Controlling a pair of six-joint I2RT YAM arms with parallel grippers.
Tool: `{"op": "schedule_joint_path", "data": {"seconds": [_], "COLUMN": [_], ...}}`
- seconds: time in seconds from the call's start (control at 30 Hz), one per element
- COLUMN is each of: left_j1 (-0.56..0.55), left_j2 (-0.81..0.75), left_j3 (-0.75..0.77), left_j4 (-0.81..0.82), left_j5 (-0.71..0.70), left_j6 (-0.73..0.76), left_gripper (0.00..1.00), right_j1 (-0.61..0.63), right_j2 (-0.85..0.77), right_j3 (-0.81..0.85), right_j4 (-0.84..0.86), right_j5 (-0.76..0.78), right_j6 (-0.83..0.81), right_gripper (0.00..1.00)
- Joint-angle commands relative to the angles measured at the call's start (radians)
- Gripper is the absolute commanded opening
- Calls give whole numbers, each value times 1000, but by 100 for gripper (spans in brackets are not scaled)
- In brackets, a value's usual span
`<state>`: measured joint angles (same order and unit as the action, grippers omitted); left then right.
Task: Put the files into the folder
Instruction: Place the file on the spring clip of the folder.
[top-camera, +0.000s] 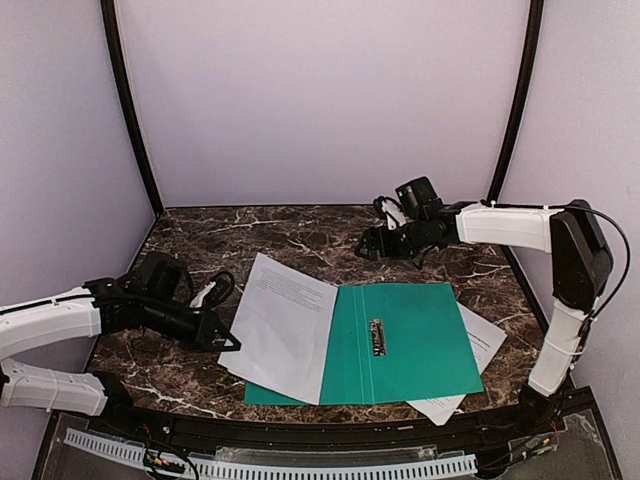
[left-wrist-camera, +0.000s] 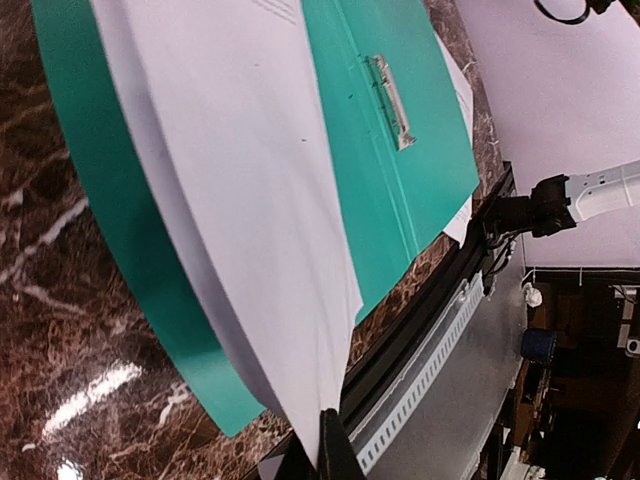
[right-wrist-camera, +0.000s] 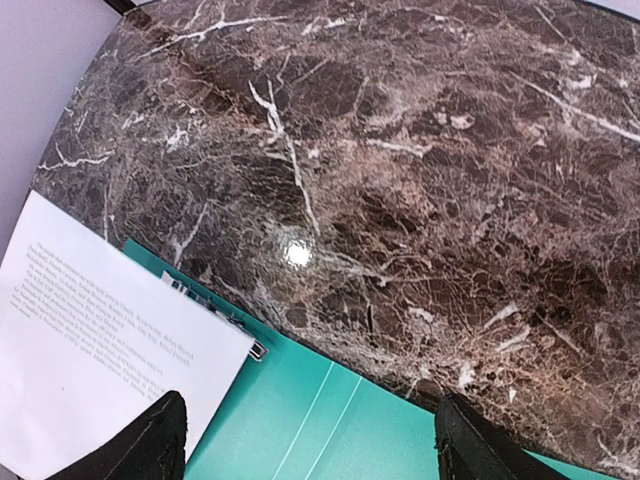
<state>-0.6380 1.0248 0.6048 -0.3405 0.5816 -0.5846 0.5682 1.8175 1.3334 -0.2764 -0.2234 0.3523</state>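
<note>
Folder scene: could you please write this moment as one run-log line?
folder open | left gripper shut on first sheet over left flap | second sheet under right flap | right gripper open above table

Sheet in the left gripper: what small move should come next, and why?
Probably push the sheet a little to the right, toward the metal clip. The left gripper pinches its left edge, and the sheet lies bowed over only the left half of the open folder, sticking out past its left side, so it is not yet squarely inside.
</note>
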Motion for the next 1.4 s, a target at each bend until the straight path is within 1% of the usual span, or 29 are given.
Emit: {"op": "schedule_joint_path", "data": {"seconds": [0.0, 0.1, 0.33, 0.47, 0.73, 0.93, 1.07, 1.17, 1.23, 1.37], "left_j1": [-6, -8, -14, -14, -15, -35, -58, -74, -95, -128], "left_j2": [-57, -73, -108, -97, 16, 62, 97, 121, 141, 134], "left_j3": [-93, -144, -190, -214, -203, -216, -217, -221, -218, -208], "left_j4": [-75, -92, -111, -35, 194, 295, 335, 393, 405, 396], "left_j5": [-2, 2, 6, -2, 7, 26, 19, 24, 24, 10], "left_j6": [-65, -97, -169, -237, -321, -375, -399, -416, -421, -429], "left_gripper": [1, 1, 1, 1, 1, 1, 1, 1, 1, 1], "right_j1": [24, 38, 67, 81, 85, 86, 86, 86, 87, 88], "right_j2": [-27, -39, -40, -36, -22, -19, -13, -10, -6, -6], "right_j3": [-47, -68, -81, -85, -76, -79, -79, -77, -74, -72], "right_j4": [41, 48, 58, 60, 56, 54, 54, 54, 50, 46], "right_j5": [14, 34, 53, 59, 59, 64, 59, 54, 49, 47], "right_j6": [8, 7, 8, 10, -2, -9, -10, -12, -18, -27], "right_gripper": [82, 82, 82, 82, 82, 82, 82, 82, 82, 82]}}
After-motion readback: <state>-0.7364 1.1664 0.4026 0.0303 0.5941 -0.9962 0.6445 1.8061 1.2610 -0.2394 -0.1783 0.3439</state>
